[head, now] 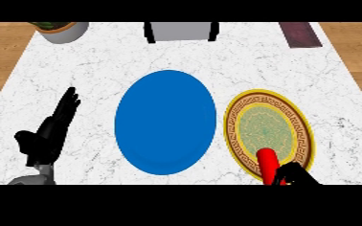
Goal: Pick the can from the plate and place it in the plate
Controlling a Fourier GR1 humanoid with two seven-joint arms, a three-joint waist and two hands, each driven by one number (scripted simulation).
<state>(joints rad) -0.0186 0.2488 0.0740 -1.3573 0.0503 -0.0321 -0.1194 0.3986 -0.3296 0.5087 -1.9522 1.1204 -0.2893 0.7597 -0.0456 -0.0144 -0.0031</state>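
The red can (268,165) was held tilted in the right hand over the gold-patterned plate's (240,124) near rim; the hand (295,174) holding it might tip it further before reaching the blue plate (164,121); left hand (50,131) rested open.

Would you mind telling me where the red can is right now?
In the head view, the red can is held over the near edge of the gold-patterned plate, lower right, in the right hand, right of the blue plate.

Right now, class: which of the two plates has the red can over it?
The gold patterned plate at right; the red can is held over its near edge in the right hand. The blue plate holds nothing.
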